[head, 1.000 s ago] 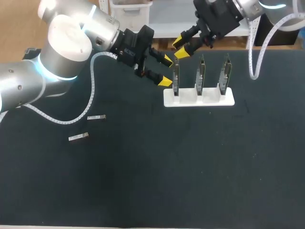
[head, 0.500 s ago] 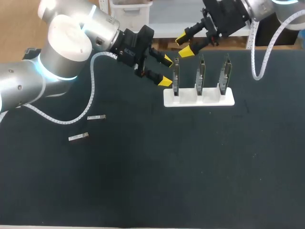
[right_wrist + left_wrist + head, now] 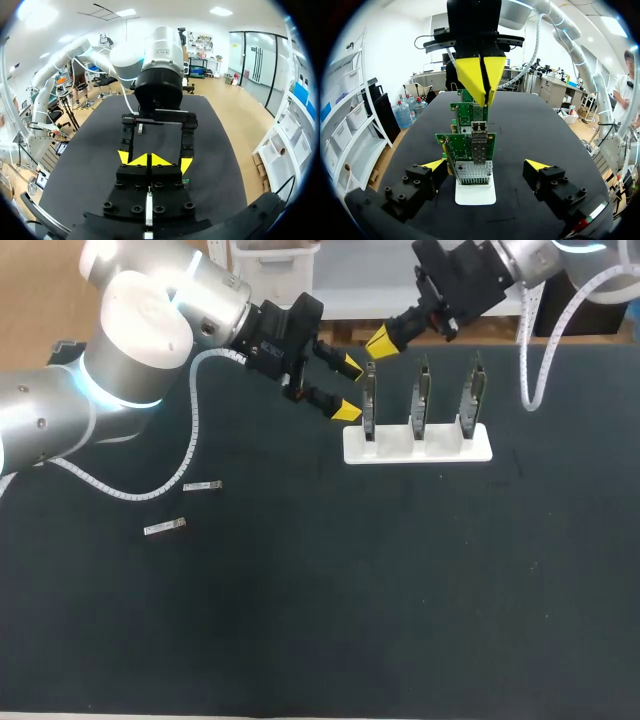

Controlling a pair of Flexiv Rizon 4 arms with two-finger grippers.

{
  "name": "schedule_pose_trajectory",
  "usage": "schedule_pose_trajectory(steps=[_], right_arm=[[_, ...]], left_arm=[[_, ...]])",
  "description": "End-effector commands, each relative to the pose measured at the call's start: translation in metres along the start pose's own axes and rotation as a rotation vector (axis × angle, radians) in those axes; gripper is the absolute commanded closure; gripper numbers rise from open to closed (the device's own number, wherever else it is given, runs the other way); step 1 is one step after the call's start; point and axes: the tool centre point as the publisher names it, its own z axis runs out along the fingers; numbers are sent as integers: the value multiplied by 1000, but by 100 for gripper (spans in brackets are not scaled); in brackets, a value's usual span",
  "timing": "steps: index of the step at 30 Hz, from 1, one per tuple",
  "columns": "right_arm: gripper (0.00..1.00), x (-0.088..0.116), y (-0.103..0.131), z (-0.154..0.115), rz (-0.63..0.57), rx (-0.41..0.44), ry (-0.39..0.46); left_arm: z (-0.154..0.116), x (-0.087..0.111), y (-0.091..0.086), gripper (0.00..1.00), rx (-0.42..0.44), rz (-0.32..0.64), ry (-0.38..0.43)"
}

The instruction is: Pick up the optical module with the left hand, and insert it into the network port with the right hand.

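While left gripper (image 3: pixel 349 388) stands released at nine o'clock of the end network card (image 3: pixel 369 405), right gripper (image 3: pixel 382 340) clenched at twelve o'clock.

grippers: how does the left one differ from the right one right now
The left gripper is open, its yellow tips spread wide; the right gripper is shut, tips pressed together. The left gripper sits beside the leftmost board in the white stand; the right gripper hangs above that board. Both hold nothing and have yellow tips.
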Motion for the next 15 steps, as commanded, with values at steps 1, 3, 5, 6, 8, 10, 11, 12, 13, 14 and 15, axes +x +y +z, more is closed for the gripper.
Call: schedule_pose_trajectory(steps=[1, 3, 5, 6, 8, 10, 11, 12, 13, 14, 15], right_arm=[[100, 1, -4, 4, 5, -12, 12], [100, 3, -5, 5, 12, -15, 18], [100, 5, -5, 7, 16, -18, 23], [100, 6, -5, 7, 19, -20, 24], [100, 7, -5, 8, 23, -24, 32], [100, 9, -5, 9, 30, -25, 35], [100, 10, -5, 9, 35, -27, 37], [100, 11, -5, 9, 38, -28, 39], [100, 12, -5, 10, 41, -30, 42], [100, 13, -5, 10, 42, -30, 46], [100, 13, -5, 10, 45, -31, 49]], left_arm=[[0, -1, 2, 0, 4, -1, 4], [0, -1, 2, 0, 4, -1, 4], [0, -1, 2, 0, 4, -1, 4], [0, -1, 2, 0, 4, -1, 4], [0, -1, 2, 0, 4, -1, 4], [0, -1, 2, 0, 4, -1, 4], [0, -1, 2, 0, 4, -1, 4], [0, -1, 2, 0, 4, -1, 4], [0, -1, 2, 0, 4, -1, 4], [0, -1, 2, 0, 4, -1, 4], [0, -1, 2, 0, 4, -1, 4]])
